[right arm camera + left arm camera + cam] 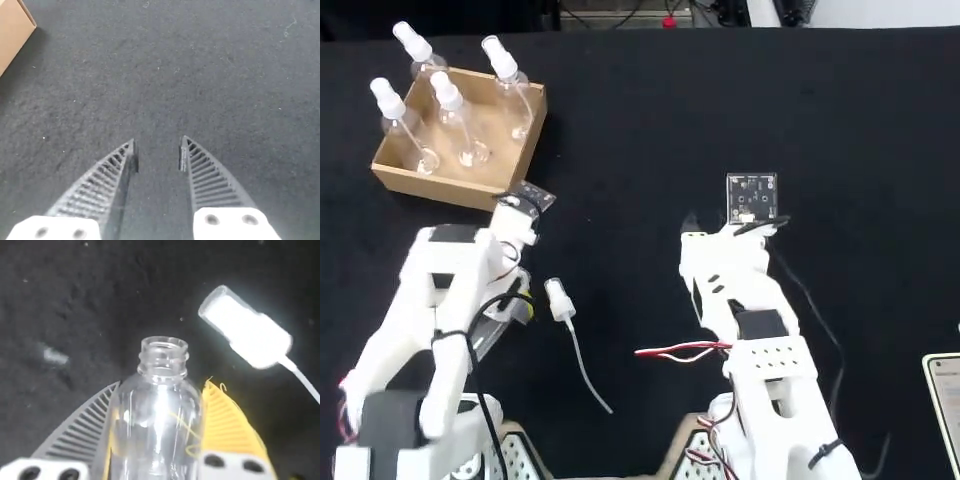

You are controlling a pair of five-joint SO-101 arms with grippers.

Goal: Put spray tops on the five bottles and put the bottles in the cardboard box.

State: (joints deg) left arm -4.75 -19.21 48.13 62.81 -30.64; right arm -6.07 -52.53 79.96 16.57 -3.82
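Note:
My left gripper (162, 385) is shut on a clear bottle (160, 415), a grey finger on one side and a yellow one on the other. The bottle's threaded neck (163, 354) is open, with no top on it. A white spray top (245, 335) with a long thin tube lies on the black cloth just beyond the neck, and also shows in the high view (560, 300) beside the left gripper (515, 305). The cardboard box (445, 185) at the back left holds several capped bottles (455, 115). My right gripper (157, 152) is open above bare cloth.
The right arm (740, 290) stands at the table's middle, its gripper (692, 228) pointing away from the front edge. A corner of the box (12, 30) shows in the right wrist view. A flat white device (945, 400) lies at the right edge. Black cloth covers the table.

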